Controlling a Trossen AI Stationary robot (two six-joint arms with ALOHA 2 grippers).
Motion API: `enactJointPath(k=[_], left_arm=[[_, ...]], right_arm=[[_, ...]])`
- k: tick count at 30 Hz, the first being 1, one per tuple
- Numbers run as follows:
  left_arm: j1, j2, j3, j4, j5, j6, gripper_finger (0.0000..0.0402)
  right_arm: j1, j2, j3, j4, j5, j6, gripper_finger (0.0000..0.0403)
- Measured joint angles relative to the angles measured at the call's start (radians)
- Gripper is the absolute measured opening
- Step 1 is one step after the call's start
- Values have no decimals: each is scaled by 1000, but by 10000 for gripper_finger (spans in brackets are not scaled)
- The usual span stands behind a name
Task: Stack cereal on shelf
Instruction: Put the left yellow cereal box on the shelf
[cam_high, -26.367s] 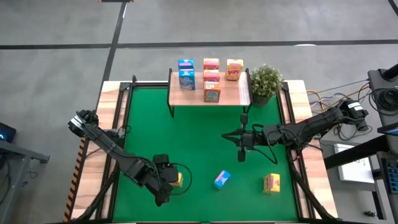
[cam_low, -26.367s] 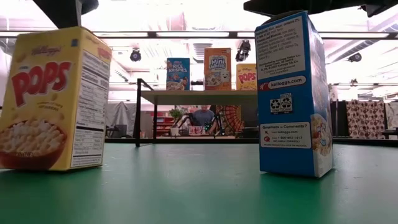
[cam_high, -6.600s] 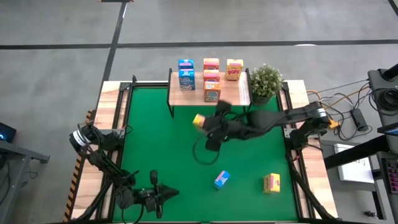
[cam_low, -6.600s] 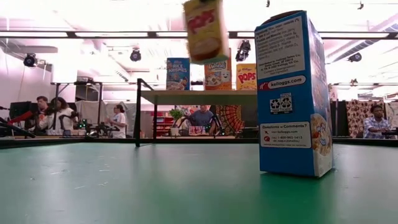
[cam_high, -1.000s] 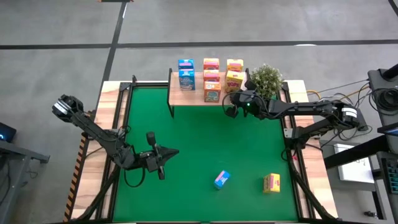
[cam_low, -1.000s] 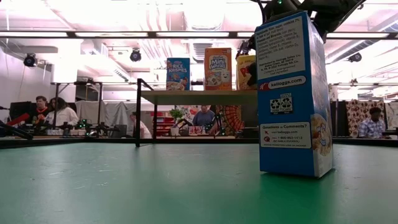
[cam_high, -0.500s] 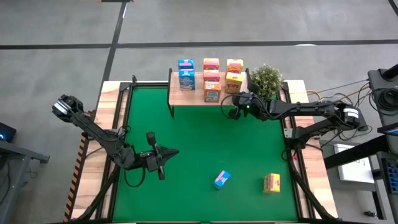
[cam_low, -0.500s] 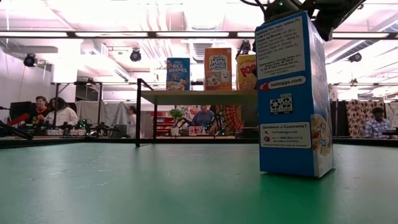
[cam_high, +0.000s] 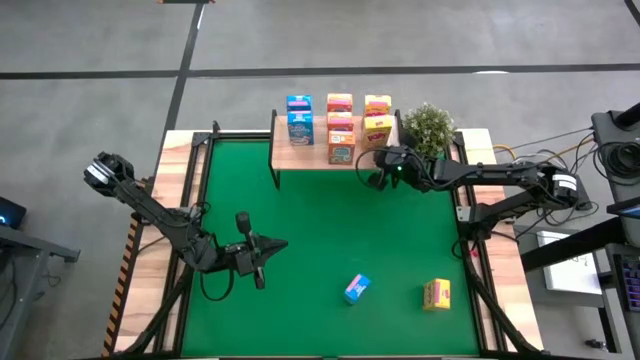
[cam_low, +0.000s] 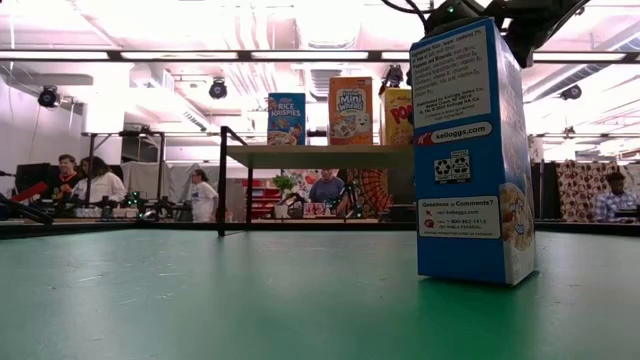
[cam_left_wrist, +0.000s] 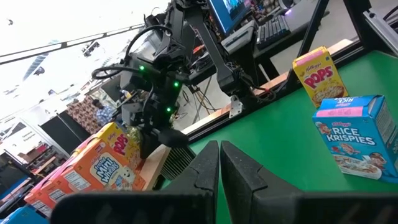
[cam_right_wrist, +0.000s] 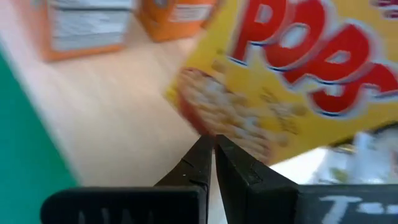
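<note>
Yellow cardboard dominates the right wrist view: a tilted yellow box (cam_right_wrist: 292, 81) leans over the pale wood of the shelf (cam_high: 385, 155), just ahead of the right end effector (cam_high: 378, 180), whose fingers are pinched together and hold nothing. From above, this box (cam_high: 376, 131) stands at the shelf's front right, in front of a second yellow box (cam_high: 376, 106) and beside the orange-red boxes (cam_high: 340, 126); the blue boxes (cam_high: 299, 117) occupy the left end.

Risk, as a judgement: the closed fingers sit very near the newly placed box, so a careless move of the arm could clip it and tip it off the front edge, or push it into the potted plant (cam_high: 428, 128) just beside the shelf. If it is leaning, as the wrist view suggests, a light nudge would be enough.

Two boxes lie apart on the green mat (cam_high: 300, 230) of the counter: a blue box (cam_high: 356, 288) and a yellow box (cam_high: 437, 293), both near the front and well away from the shelf.

The left end effector (cam_high: 260, 250) waits over the mat's left half, clenched and empty.
</note>
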Motion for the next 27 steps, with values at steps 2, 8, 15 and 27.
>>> enactJointPath(k=[2,8,15,27], left_arm=[[0,0,0,0,0,0,0],[0,0,0,1,0,-1,0],[0,0,0,3,0,-2,0],[0,0,0,2,0,-5,0]], right_arm=[[0,1,0,20,-73,20,12],[-1,6,0,104,-112,18,12],[-41,6,0,144,-112,-17,12],[-66,6,0,149,-121,-17,12]])
